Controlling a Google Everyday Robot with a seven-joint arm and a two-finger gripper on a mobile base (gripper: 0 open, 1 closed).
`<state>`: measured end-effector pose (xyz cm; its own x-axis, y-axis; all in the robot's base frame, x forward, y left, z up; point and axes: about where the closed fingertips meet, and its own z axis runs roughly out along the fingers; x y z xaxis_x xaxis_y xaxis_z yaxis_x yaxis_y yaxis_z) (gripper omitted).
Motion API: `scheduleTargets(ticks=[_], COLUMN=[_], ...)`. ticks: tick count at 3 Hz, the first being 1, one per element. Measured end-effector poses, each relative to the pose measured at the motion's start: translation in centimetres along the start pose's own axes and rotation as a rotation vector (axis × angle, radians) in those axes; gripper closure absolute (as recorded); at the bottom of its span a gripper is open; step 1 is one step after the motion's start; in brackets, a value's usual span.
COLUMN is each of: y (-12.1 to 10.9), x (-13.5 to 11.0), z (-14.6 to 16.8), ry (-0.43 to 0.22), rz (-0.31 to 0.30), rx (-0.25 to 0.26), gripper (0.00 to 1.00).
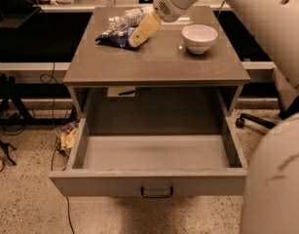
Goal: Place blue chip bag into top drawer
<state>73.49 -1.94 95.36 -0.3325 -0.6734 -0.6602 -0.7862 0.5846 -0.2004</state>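
Gaping drawer (115, 183); gripper (135, 39) nearing chip bag (112, 35)

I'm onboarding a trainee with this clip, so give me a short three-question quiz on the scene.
1. True or false: the drawer is shut.
2. Where is the chip bag? A) in the drawer B) on the tabletop C) on the floor
3. Fill in: the gripper is nearing the chip bag, over the tabletop; the white dish nearby is a ____.
Key: 1 false; 2 B; 3 bowl.
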Motion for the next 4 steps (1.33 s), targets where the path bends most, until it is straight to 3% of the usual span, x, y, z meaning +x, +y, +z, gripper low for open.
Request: scheduleTargets(ticks=[1,2,4], y=[-2.5,-3.7,-4.9], x=[-2.9,-4.8,-5.0], z=[5.2,9.9,16.1], ry=[-0.064,-0.077,-0.056], rz=[0.041,0.096,0.221], rx=[0.051,0.07,0.097], gripper=[0.0,0.0,0.0])
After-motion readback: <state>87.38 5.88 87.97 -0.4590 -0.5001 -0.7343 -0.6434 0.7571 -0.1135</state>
